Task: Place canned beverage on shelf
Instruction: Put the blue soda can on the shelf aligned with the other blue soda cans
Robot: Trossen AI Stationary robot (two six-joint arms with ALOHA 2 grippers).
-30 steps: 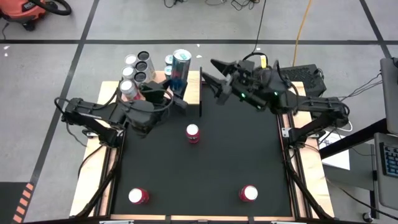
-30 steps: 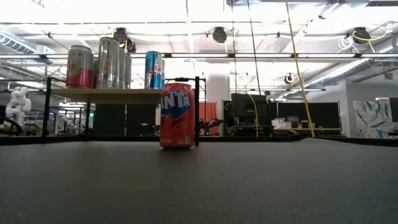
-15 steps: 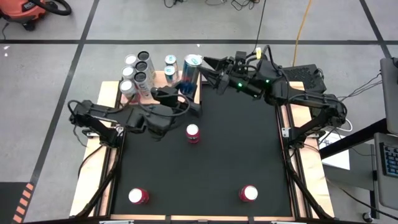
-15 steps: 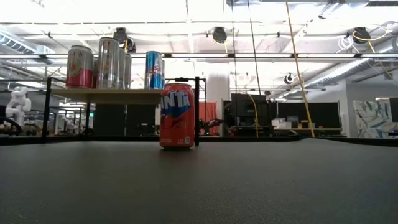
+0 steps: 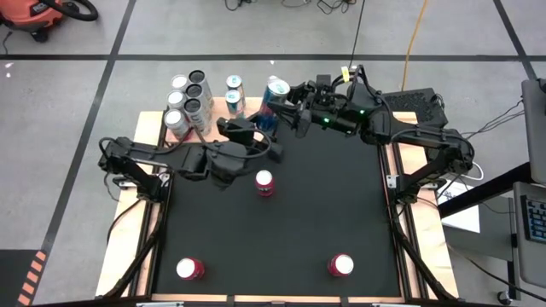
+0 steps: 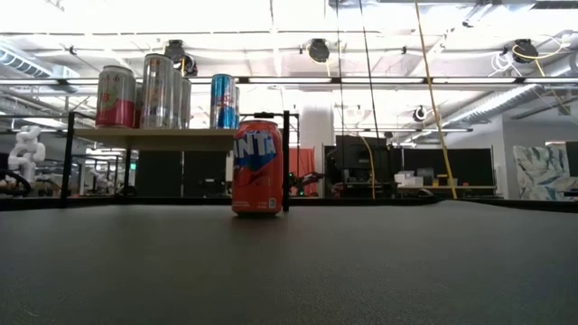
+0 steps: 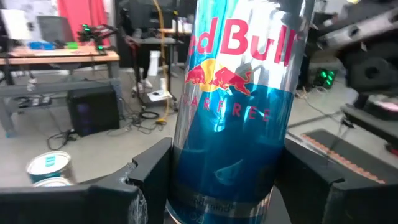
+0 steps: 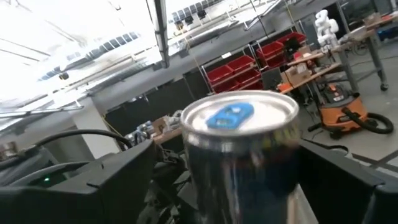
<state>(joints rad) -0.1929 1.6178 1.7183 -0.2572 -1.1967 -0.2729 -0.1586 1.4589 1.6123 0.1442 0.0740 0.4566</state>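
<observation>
A blue and silver Red Bull can (image 5: 275, 94) hangs in the air over the table's far edge, just right of the shelf (image 6: 163, 138), with my left gripper (image 7: 227, 186) shut on it. My right gripper (image 8: 239, 180) is open. Its fingers stand on either side of the can's top end (image 8: 239, 118), and I cannot tell whether they touch it. Several cans (image 5: 189, 98) stand upright on the shelf. The held can is out of the low view. My left gripper pinches the lower part of the can's body (image 7: 217, 180) between its two fingers (image 7: 149, 177), one on each side. The fingers come in level from the table's left side and lie across the can. The can stands about upright, lifted clear.
An orange Fanta can (image 5: 264, 182) stands mid-table, in front of the shelf's black post (image 6: 285, 158) in the low view. Two more red cans (image 5: 189, 269) (image 5: 341, 264) stand near the front edge. The rest of the black mat (image 5: 333, 205) is bare.
My left gripper has carried the can toward the table's right edge and a little down, keeping it upright. My right gripper has swung toward the table's left edge, rolled, and now has its open fingers around the can's top.
</observation>
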